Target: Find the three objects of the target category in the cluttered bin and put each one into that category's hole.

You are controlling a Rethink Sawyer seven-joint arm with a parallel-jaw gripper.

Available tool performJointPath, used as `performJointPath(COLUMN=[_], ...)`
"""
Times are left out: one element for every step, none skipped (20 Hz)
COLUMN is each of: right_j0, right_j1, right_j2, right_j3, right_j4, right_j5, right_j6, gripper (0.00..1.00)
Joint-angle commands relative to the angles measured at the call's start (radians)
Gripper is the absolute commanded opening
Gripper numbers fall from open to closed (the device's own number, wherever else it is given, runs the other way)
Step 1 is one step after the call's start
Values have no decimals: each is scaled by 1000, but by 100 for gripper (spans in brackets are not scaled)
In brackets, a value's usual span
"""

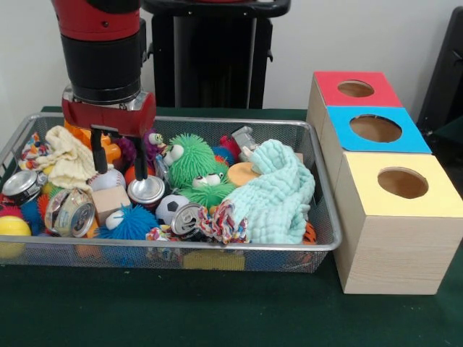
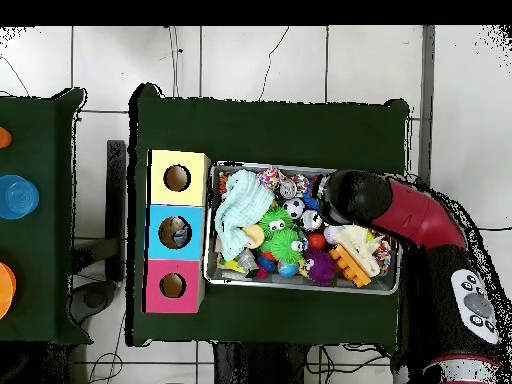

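Near edge of the green surface [image 1: 217, 311] is sitting bare. On it the wire mesh bin [image 1: 329, 242] is holding a jumble: crushed cans [image 1: 189, 219] and a rope toy [image 1: 221, 220] are lying against the front wall, a blue spiky ball [image 1: 134, 223] and soccer ball [image 1: 171, 207] just behind. A mint cloth [image 1: 278, 195] is draping over the right side, likely hiding things under it. Mid-bin, the gripper [image 1: 119, 155] is hanging low with fingers [image 1: 98, 155] spread, one in front of a baseball [image 1: 107, 179]; an upright can [image 1: 147, 191] is standing right under the other finger. Seems to be lining up on a pick; which category is the target can't be told. Green fuzzy toys [image 1: 192, 155] are crowding beside it, so a clean grasp looks tight. Right of the bin, the yellow box [image 1: 401, 217], blue box [image 1: 376, 130] and red box [image 1: 354, 88] are lined up touching, holes up for dropping items in. A cream cloth [image 1: 69, 159] is bunching at far left.
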Motion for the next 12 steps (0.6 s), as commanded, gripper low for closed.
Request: performJointPath(right_j0=[-65, -74, -85, -91, -99, -105, -114, -118, -119, -118, -103, -93], right_j1=[4, 4, 2, -1, -8, -12, -18, -21, -34, -44, -71, -89], right_j2=[176, 188, 204, 213, 224, 233, 244, 251, 255, 257, 242, 231], right_j3=[60, 64, 70, 73, 83, 89, 101, 107, 122, 131, 151, 165], right_j4=[-76, -79, -81, -86, -88, -92, -92, -95, -93, -94, -91, -92], right_j5=[55, 57, 61, 64, 66, 67, 67, 69, 72, 77, 84, 87], right_j6=[-215, -218, -228, -228, -228, -227, -224, -220, -206, -193, -154, -125], gripper=[100, 100, 100, 100, 100, 100, 100, 100, 100, 100, 100, 100])
